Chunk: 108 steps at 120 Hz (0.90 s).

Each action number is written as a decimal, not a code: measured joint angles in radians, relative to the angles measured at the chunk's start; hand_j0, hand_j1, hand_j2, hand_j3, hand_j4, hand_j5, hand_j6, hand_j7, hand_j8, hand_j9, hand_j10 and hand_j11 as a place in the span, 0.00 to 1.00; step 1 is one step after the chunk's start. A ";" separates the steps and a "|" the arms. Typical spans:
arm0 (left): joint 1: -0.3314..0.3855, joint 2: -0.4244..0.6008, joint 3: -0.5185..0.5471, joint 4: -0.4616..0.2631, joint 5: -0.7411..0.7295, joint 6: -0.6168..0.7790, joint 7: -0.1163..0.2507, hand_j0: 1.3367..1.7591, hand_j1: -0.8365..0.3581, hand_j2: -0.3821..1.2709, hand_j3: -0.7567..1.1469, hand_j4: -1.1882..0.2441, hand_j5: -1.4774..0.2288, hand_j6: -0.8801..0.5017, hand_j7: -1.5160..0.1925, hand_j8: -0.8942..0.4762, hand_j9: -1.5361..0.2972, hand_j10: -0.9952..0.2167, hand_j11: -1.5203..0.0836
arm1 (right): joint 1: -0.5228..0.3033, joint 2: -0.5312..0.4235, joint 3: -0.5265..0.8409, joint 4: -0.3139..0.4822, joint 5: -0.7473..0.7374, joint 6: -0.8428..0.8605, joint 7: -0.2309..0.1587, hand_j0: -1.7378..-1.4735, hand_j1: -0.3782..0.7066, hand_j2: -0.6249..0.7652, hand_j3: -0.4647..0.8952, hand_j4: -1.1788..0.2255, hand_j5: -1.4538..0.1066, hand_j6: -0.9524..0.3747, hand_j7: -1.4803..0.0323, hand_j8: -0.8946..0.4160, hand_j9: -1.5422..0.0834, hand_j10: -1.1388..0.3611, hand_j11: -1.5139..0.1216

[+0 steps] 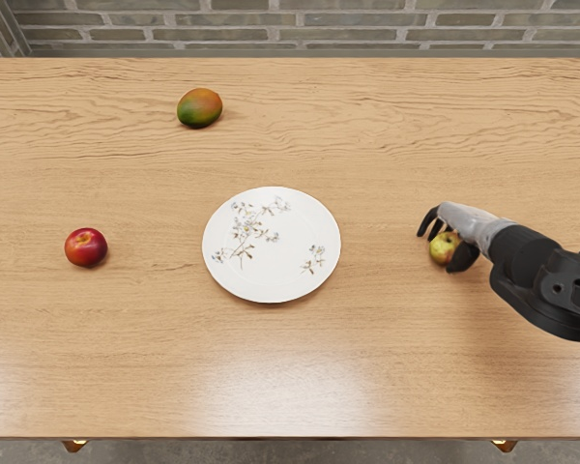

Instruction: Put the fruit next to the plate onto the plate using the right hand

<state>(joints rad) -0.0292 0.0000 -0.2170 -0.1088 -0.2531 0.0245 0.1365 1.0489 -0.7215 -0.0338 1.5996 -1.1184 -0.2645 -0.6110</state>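
Wood grain fills my screen: one table (174, 377) with a brick wall (290, 24) behind its far edge. On it I count one plate (282, 273), white with a flower print, lying flat near the middle, and three fruits: one mango (199, 107), one red apple (86, 246) and one yellow-green apple (443, 248). One arm shows, coming in from the right edge, so this is my right hand (456, 225). The yellow-green apple sits on the table to the right of the plate, apart from its rim, and the dark fingers (428, 224) arch over its far-left side while the thumb (463, 258) curls in from the near-right, so the hand is wrapped round it. That fruit reads as nearly round from here; I cannot pick out a long axis or tell which way its stem points. The mango lies far back on the left, its long axis running roughly left to right. The red apple rests well left of the plate.
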 joint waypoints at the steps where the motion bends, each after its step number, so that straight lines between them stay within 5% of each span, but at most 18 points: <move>1: 0.000 0.000 0.000 0.000 0.000 0.000 0.000 0.76 0.99 0.23 0.40 0.83 0.87 0.64 0.89 0.65 0.84 0.82 0.95 | 0.000 0.000 0.000 0.000 0.000 0.000 0.000 0.30 0.55 0.42 0.34 0.49 0.52 0.34 0.56 0.33 0.55 0.43 0.53; 51: 0.002 0.000 -0.001 0.000 0.000 0.000 0.000 0.76 0.99 0.23 0.40 0.83 0.87 0.64 0.89 0.65 0.84 0.82 0.95 | 0.002 -0.002 -0.002 0.011 -0.003 0.012 0.000 0.33 0.60 0.62 0.34 0.32 0.37 0.31 0.38 0.34 0.39 0.35 0.36; 108: 0.003 0.000 0.000 0.001 0.000 0.000 0.000 0.76 0.99 0.23 0.40 0.83 0.87 0.64 0.89 0.65 0.84 0.82 0.95 | 0.078 -0.023 0.001 0.068 0.042 0.046 0.001 0.32 0.62 0.63 0.34 0.31 0.27 0.35 0.32 0.41 0.31 0.39 0.29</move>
<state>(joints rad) -0.0261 0.0000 -0.2174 -0.1083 -0.2531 0.0245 0.1365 1.1269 -0.7444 -0.0324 1.6681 -1.0762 -0.2180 -0.6102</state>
